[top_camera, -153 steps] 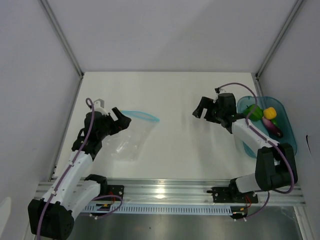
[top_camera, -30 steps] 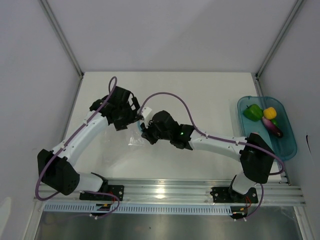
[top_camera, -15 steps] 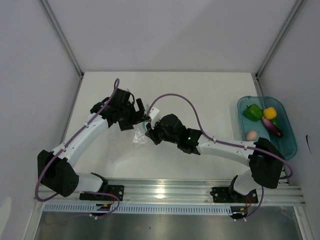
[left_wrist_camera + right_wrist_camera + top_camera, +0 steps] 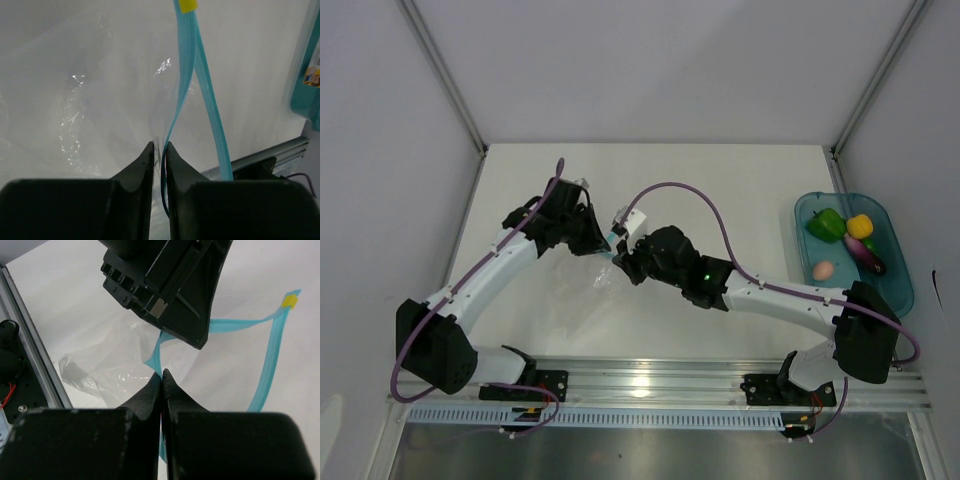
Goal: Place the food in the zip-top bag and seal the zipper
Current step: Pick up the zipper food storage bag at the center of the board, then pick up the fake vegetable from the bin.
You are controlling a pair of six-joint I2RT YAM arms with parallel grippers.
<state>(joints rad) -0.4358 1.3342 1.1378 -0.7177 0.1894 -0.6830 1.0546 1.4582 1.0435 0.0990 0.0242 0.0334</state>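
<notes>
The clear zip-top bag (image 4: 603, 281) hangs crumpled between both grippers at the table's middle left. My left gripper (image 4: 603, 243) is shut on its teal zipper (image 4: 186, 65) strip, and the left wrist view shows one lip pinched between the jaws (image 4: 160, 146). My right gripper (image 4: 618, 259) is shut on the other lip (image 4: 162, 373). The two strips spread apart from a yellow end tab (image 4: 288, 301). The food lies far right: green pepper (image 4: 827, 224), yellow pepper (image 4: 860, 226), eggplant (image 4: 869, 257), egg (image 4: 823, 270).
A translucent teal tray (image 4: 900, 290) at the right edge holds the food. The aluminium rail (image 4: 650, 385) runs along the near edge. White walls close in the back and both sides. The right arm stretches across the table toward the left.
The left gripper has gone from open to shut on the bag's strip. Both grippers and the bag have shifted slightly right, and the egg came into view in the tray.
</notes>
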